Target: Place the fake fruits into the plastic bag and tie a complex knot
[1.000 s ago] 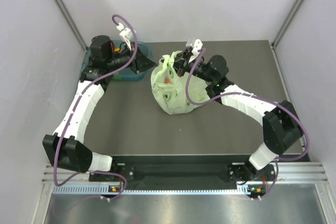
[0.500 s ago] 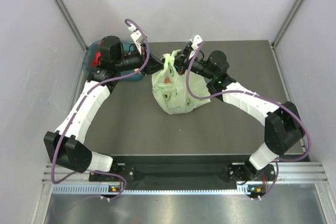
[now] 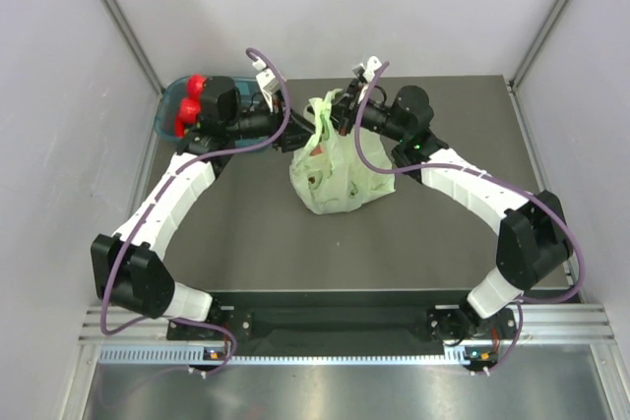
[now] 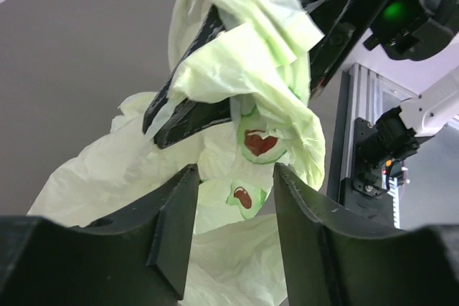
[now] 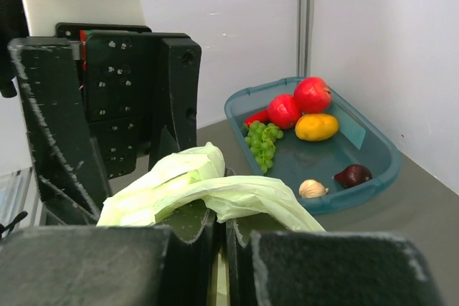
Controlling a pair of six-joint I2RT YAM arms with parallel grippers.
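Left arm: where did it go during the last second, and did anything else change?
The left gripper moved slightly right, at the top of the bag. Its jaws stand apart and hold nothing. The red fruits in the basket are uncovered now. Unchanged: the right gripper stays shut on the handle, and the bag sits mid-table.

Basket left of plastic bag
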